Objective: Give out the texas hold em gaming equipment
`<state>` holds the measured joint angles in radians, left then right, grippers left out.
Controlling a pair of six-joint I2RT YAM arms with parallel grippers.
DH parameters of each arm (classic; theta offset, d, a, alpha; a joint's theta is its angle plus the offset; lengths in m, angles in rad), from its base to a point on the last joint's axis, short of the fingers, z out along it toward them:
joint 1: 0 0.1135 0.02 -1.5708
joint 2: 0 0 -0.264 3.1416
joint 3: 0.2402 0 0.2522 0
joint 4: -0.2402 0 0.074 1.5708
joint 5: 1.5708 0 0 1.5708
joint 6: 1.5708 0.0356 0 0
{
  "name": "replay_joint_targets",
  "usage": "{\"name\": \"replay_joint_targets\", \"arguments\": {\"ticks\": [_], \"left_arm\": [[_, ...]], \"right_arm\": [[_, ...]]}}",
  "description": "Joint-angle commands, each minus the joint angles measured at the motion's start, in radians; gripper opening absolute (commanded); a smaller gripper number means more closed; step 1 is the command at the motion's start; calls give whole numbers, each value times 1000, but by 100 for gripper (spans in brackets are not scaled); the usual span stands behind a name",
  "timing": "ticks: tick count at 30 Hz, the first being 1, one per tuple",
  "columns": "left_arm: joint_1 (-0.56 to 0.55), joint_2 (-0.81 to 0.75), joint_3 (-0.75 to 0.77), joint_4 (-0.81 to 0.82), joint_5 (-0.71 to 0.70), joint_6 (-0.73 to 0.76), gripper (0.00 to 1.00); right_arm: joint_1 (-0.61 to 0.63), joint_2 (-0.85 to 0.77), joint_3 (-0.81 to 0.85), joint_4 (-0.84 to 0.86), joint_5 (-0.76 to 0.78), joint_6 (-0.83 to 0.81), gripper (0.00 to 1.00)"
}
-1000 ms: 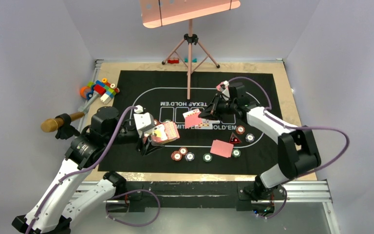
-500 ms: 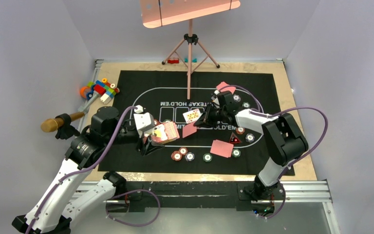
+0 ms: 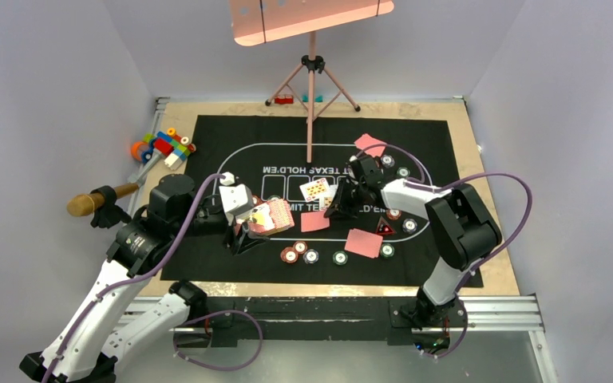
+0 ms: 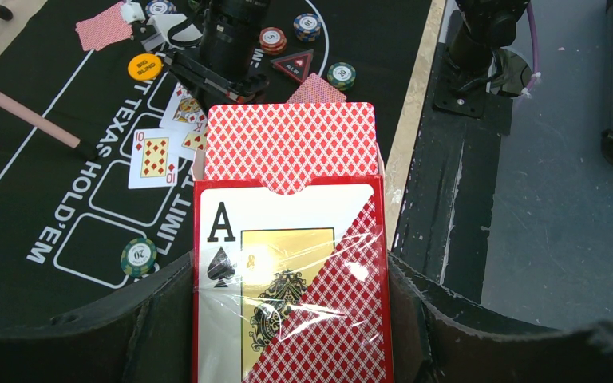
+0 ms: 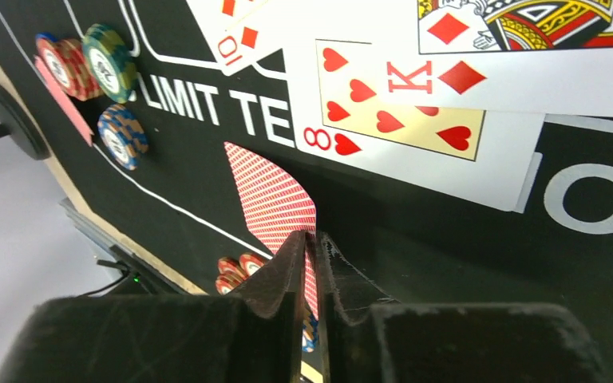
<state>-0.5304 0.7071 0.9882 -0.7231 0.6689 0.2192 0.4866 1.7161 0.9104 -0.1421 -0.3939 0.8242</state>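
While left end effector [image 4: 290, 339] grips one box [image 4: 303, 239] | face-up cards [image 5: 399, 108]: three

Colours you've got on screen:
Mat [image 3: 231, 136]: black with white print. Box [image 4: 291, 279]: red border, white face, black ace of spades, gold panel, red-white lattice corner. Your card backs [image 5: 275, 199] carry the same red-white lattice. Ten of diamonds [image 4: 152, 155] and eight of hearts [image 5: 399, 112]: red pips on white. Chips [image 5: 110, 52]: green, red and blue-orange, with striped rims. Button [image 4: 144, 66]: orange with dark lettering. Triangle [image 4: 293, 65]: dark with a red edge. Blocks [image 3: 164, 146]: mixed red, blue, green, yellow and orange.
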Motion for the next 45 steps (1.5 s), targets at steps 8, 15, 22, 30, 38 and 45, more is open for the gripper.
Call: {"name": "replay_joint_targets", "arguments": {"ticks": [8, 15, 22, 30, 38, 45], "left_arm": [[7, -11, 32, 41, 20, -6, 0], [7, -12, 29, 34, 18, -6, 0], [6, -11, 32, 39, 17, -5, 0], [7, -1, 35, 45, 16, -8, 0], [7, 9, 46, 48, 14, -3, 0], [8, 19, 53, 60, 9, -3, 0]], "right_arm": [[27, -28, 133, -234, 100, -133, 48], [28, -223, 211, -332, 68, -171, 64], [31, -412, 339, -256, -212, -76, 86], [135, -432, 426, -154, -360, -10, 91], [260, -365, 460, -238, -288, -70, 94], [303, -347, 412, -158, -320, -23, 96]]}}
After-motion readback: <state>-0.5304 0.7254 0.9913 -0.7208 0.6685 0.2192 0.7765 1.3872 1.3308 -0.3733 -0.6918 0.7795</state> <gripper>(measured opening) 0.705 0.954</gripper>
